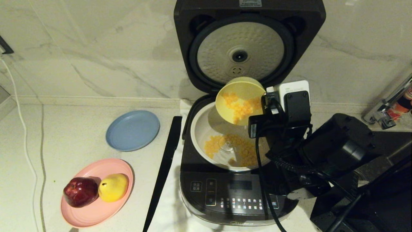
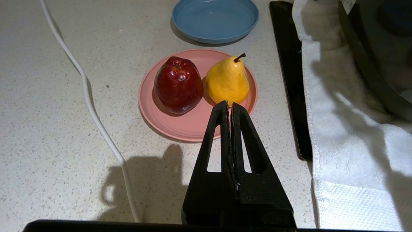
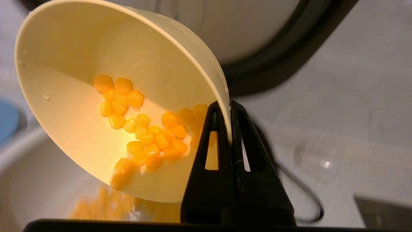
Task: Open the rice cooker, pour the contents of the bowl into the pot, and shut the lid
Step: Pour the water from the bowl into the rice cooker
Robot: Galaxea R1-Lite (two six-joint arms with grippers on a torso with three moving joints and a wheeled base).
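The left gripper (image 2: 230, 106) waits pressed together near the counter's front left. The lid (image 1: 239, 51) is up. The right gripper (image 3: 230, 108) pinches the tipped bowl (image 1: 239, 100) over the pot (image 1: 198, 129); some corn kernels (image 1: 239, 106) must drop before closing.

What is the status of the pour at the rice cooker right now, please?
Right gripper shut on bowl rim, tilted over pot. Kernels partly in pot, some left in bowl. Lid up. Left gripper shut, idle near pink plate.

The right tool (image 3: 229, 109) pinches the tilted bowl's (image 3: 64, 64) rim, kernels (image 3: 145, 129) clinging inside above the pot (image 3: 19, 180).
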